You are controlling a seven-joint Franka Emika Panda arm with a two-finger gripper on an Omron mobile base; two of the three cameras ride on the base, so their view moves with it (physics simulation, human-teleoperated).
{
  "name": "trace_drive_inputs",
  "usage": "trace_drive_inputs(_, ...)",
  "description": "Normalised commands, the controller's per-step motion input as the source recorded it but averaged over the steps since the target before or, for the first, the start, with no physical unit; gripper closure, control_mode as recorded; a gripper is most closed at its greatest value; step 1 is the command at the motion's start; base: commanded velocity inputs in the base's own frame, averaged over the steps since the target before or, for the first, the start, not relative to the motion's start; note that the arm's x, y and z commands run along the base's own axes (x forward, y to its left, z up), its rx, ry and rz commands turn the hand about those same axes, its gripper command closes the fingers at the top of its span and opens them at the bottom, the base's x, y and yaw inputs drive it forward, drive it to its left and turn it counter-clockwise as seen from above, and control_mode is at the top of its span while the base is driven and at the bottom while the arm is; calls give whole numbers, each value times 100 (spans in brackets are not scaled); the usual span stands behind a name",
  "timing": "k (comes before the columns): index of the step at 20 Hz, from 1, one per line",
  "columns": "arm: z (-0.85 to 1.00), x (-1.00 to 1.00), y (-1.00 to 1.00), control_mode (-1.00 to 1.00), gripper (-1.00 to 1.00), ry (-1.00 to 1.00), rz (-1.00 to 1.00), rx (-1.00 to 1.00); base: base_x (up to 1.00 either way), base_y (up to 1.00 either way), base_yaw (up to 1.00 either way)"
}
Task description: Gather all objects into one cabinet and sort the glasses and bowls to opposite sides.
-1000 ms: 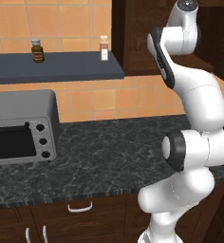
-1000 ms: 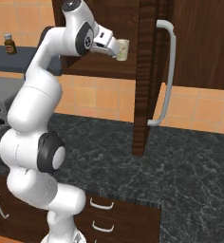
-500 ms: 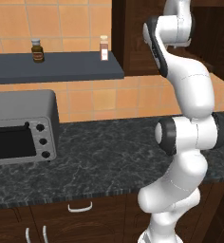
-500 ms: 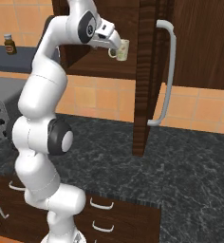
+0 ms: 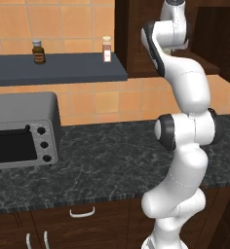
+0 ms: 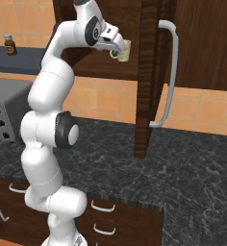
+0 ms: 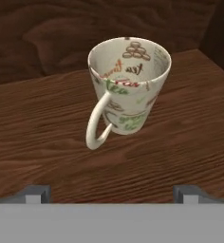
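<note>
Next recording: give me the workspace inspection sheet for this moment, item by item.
Surface: dark speckled stone counter, bare where visible.
Job's things: cream handled mug with greenish print stands upright on the dark wooden cabinet shelf, handle toward the camera; cabinet door with curved grey bar handle hangs open.
Clutter: two small labelled jars on the dark wall shelf; grey toaster oven.
Grippers: gripper open, just short of the mug, not touching.
Cables: nothing seen.
Surroundings: orange tiled wall, drawers below.
</note>
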Motion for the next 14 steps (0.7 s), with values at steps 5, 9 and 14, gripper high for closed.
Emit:
trace_drive_inputs(5,-1,47,-8,-100,-100,-6,0,0,0,0,0)
trace_drive_inputs(9,-4,46,-12,-100,-100,-3,0,0,0,0,0)
trace_drive_inputs(14,-10,38,-14,-100,-100,0,0,-1,0,0,0)
